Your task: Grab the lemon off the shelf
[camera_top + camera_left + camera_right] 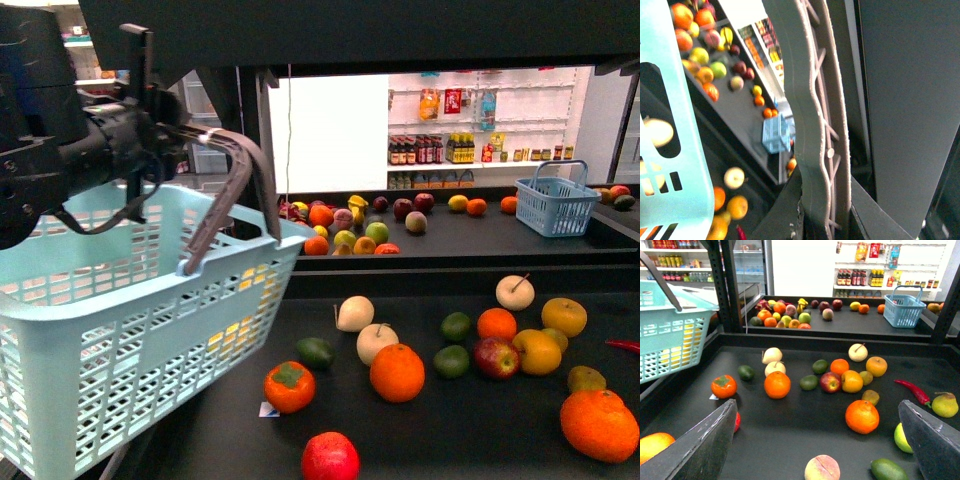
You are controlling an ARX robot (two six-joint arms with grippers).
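L claw (150,135) is clamped on the grey curved handle (235,185) of a pale-turquoise slotted plastic basket (110,330), held up over the near-left part of the wide black shelf (480,440). R claw (822,440) is spread wide open, dark fingers (695,445) low over the near tray w/ nothing between them. Can't pick out a lemon for sure; the likeliest are yellow round fruits (852,381) mid-tray, beside a red apple (830,382), ahead of the R claw & well apart from it. A small blue basket (904,310) sits on the far tray.
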